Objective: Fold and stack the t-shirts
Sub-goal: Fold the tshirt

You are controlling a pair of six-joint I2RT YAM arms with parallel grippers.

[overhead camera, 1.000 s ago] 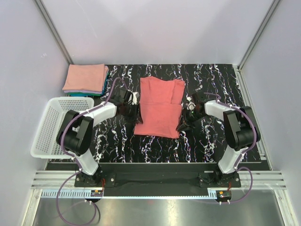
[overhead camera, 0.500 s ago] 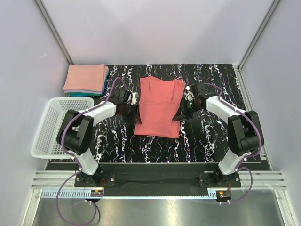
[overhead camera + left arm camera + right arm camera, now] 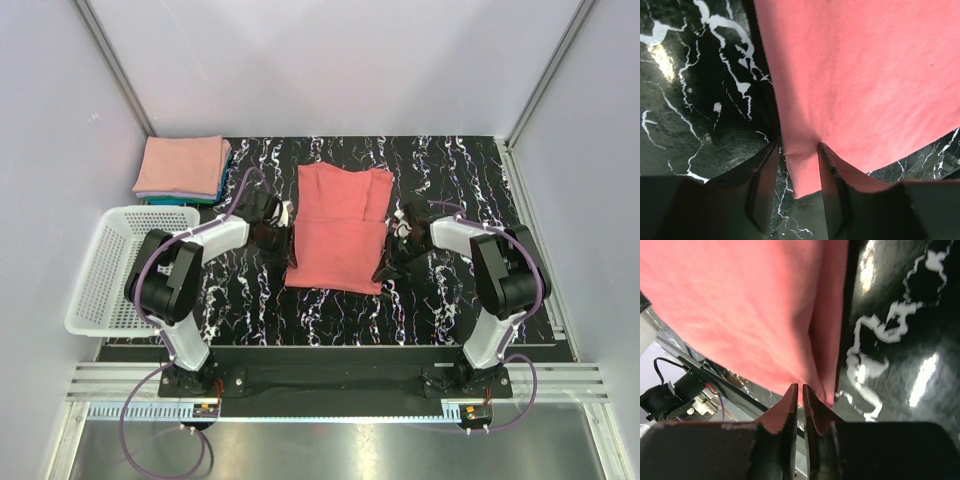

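Note:
A coral-red t-shirt (image 3: pixel 340 225) lies partly folded in the middle of the black marbled table. My left gripper (image 3: pixel 289 254) (image 3: pixel 799 147) is at its lower left edge, open, with the shirt's corner (image 3: pixel 802 170) lying between the two fingers. At the lower right edge, my right gripper (image 3: pixel 387 262) (image 3: pixel 800 387) has its jaws almost together, pinching a fold of the shirt's hem (image 3: pixel 820 370). A stack of folded t-shirts (image 3: pixel 182 165), salmon pink on top with teal (image 3: pixel 222 181) beneath, sits at the back left.
A white mesh basket (image 3: pixel 105 270) stands at the left, overhanging the table's left edge. White walls close in the back and both sides. The arm bases and a metal rail (image 3: pixel 330 385) run along the near edge.
The right gripper shifted along the shirt's right edge and narrowed its jaws onto the hem. The left gripper and the shirt have stayed in place.

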